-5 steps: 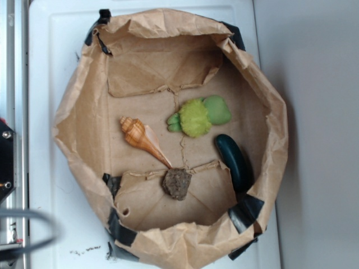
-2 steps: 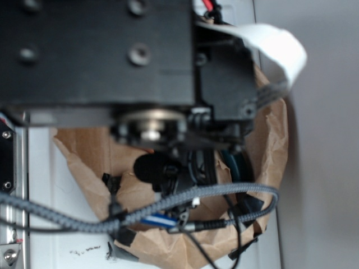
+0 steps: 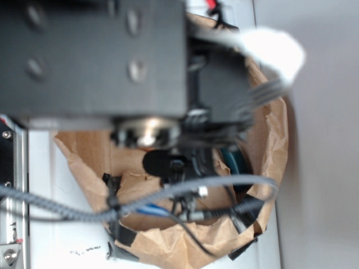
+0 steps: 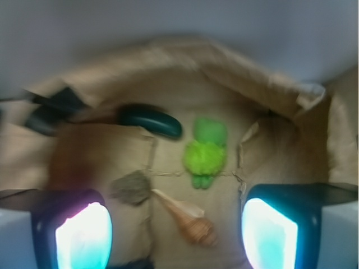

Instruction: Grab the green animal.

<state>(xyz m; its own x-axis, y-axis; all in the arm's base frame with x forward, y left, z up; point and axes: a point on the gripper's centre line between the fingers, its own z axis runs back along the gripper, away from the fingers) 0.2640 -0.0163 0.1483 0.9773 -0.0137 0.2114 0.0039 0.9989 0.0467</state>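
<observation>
The fuzzy lime-green plush turtle with a paler smooth head (image 4: 205, 152) is seen in the wrist view lying on the floor of the crumpled brown-paper tray (image 4: 185, 61), a little right of centre and well ahead of the gripper (image 4: 176, 232). The two glowing finger pads (image 4: 84, 238) are spread wide, with nothing between them. Several neighbours could be caught by mistake: the glossy dark-green oblong object (image 4: 150, 121) lies just left of the turtle's head, the orange spiral seashell (image 4: 188, 221) lies between turtle and gripper, and a grey-brown rough stone (image 4: 132, 188) sits nearby. A straight descent would likely land on the shell instead. In the exterior view the turtle is hidden by the black arm (image 3: 95, 56) (so alignment cannot be checked there).
</observation>
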